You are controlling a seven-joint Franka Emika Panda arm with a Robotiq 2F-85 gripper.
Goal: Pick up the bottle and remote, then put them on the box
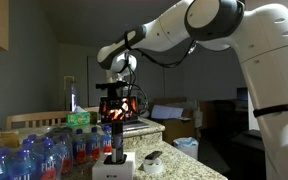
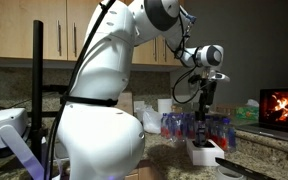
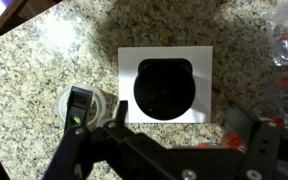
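From the wrist view I see my fingers [image 3: 79, 108] spread well apart, holding nothing, one on each side of the frame. Straight below them the bottle [image 3: 164, 88] shows as a dark round top. It stands upright on the white box [image 3: 202, 62], which sits on the speckled granite worktop [image 3: 44, 60].

In an exterior view the slim dark bottle [image 1: 111, 142] rises from the box [image 1: 115, 167] with the fingers hanging just above it. The box face carries a small dark mark, but I cannot read it. The remote [image 1: 152, 158] lies on a roll of tape just beside the box, not on it.

A cluster of water bottles [image 1: 44, 150] with blue and red labels stands near the box; their print is too small to read. A laptop [image 2: 282, 108] behind shows flames.
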